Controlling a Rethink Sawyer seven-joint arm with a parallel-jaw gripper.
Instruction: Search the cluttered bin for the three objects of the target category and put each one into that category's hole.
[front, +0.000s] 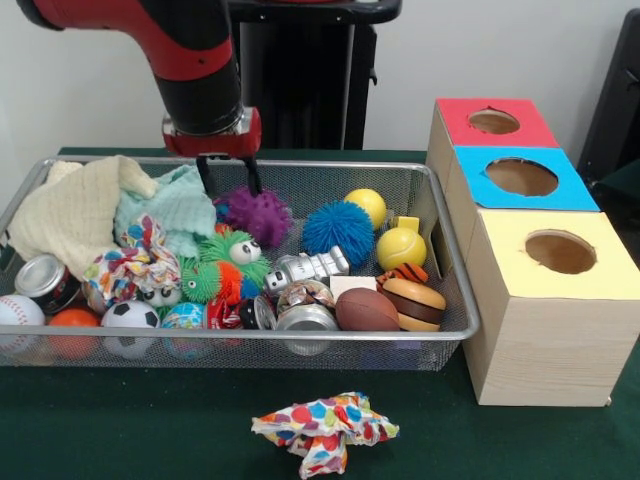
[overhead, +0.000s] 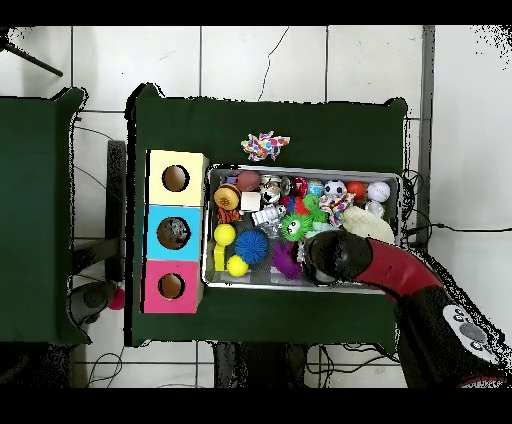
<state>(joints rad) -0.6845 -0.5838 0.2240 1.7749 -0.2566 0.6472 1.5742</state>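
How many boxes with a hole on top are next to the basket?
3, in a row beside the wire basket: the yellow box nearest the camera, the blue box in the middle, and the red box farthest back.

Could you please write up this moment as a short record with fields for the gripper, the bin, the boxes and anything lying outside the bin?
gripper: gripper hangs over the far side of the bin, jaws open, just above the purple spiky ball, holding nothing
bin: wire bin full of balls, cans, cloths and toys
boxes: red box, blue box and yellow box in a row beside the bin, each with a round hole on top
outside bin: spotted cloth on the green table
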